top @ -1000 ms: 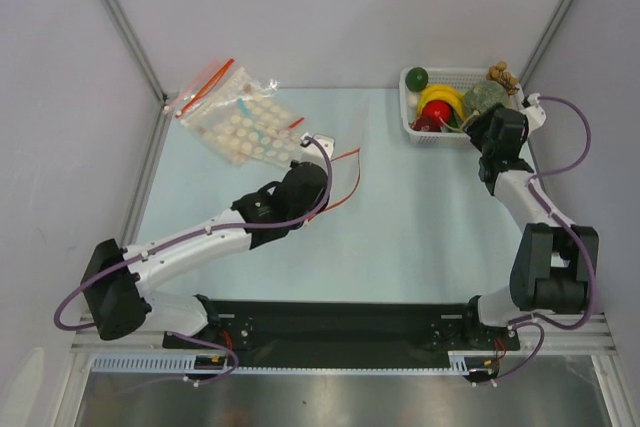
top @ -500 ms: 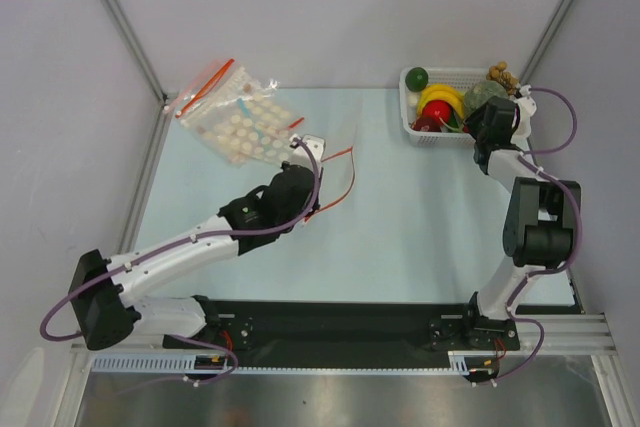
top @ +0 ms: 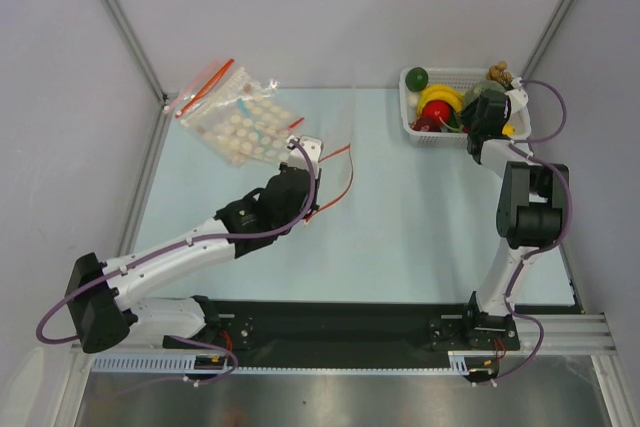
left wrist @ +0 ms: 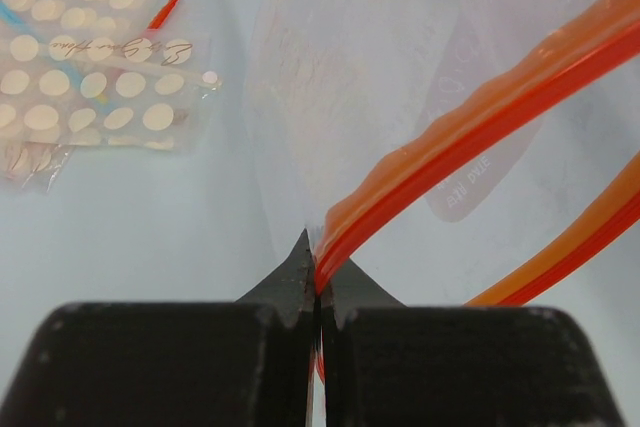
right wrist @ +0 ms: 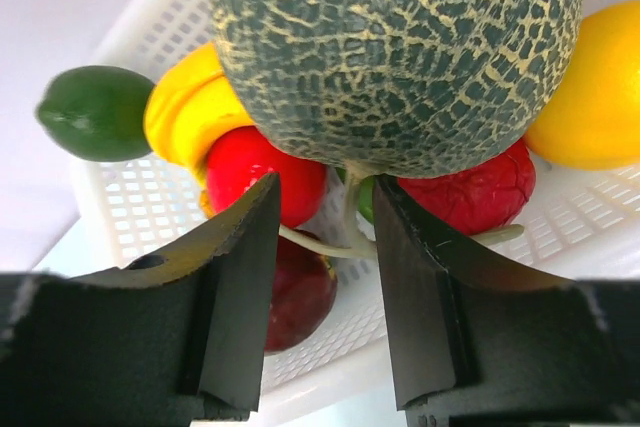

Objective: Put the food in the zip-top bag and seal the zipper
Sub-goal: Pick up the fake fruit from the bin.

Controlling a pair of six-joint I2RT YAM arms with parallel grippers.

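Note:
The clear zip-top bag (left wrist: 320,77) is held up by its mouth, well above the table. My left gripper (left wrist: 318,282) is shut on one end of its red zipper (left wrist: 470,132), right of the disc bags (top: 240,122). The food sits in the white basket (top: 410,127): a rough grey-green ball (right wrist: 400,47), a shiny red fruit (right wrist: 250,172), a dark red piece (right wrist: 300,292) and a dark green ball (right wrist: 95,112). My right gripper (right wrist: 328,187) is inside the basket under the grey-green ball. Its jaws stand apart on either side of the ball's pale stem (right wrist: 350,232).
Yellow bananas (right wrist: 180,107), a yellow fruit (right wrist: 595,97) and a wrinkled red piece (right wrist: 470,197) share the basket. A brown grape bunch (top: 500,73) rests at its back right corner. Clear bags of pale discs (left wrist: 90,87) lie at the back left, near the wall.
My right arm has folded up and pushed its gripper into the basket, the jaws narrowing around the stem. The left gripper has barely moved, still holding the zipper.

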